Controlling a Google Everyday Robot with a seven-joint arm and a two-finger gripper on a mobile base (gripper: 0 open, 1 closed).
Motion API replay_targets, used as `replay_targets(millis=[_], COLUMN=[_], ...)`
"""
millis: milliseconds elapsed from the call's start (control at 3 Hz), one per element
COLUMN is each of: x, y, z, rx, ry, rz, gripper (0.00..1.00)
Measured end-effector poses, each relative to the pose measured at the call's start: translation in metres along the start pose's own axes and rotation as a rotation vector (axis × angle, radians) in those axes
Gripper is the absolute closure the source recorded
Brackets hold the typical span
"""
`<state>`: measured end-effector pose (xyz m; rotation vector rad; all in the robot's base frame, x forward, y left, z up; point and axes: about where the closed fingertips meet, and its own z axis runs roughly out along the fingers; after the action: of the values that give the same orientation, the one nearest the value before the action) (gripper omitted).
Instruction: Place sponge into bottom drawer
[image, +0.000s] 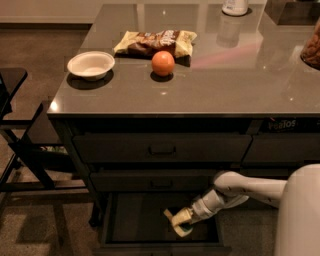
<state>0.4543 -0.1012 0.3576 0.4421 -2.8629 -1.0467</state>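
Observation:
The bottom drawer (135, 220) stands pulled open under two shut handled drawers, its dark flat inside showing. My gripper (179, 221) reaches down into it from the right, low over the drawer floor near its right half. A dark green piece, the sponge (178, 219), sits at the gripper's tip inside the drawer. It is held in the gripper.
On the grey countertop (210, 80) lie a white bowl (90, 64), an orange (163, 63) and a chip bag (155, 42). A dark chair frame (20, 150) stands at the left. My white arm (250, 187) crosses in front of the right-hand cabinet.

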Motion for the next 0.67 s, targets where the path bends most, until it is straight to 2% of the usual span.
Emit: replay_targets(millis=[667], x=[-0.02], y=[-0.046], z=[0.062], rx=[-0.061], ry=[-0.06], rz=[0.13], gripper=[1.0])
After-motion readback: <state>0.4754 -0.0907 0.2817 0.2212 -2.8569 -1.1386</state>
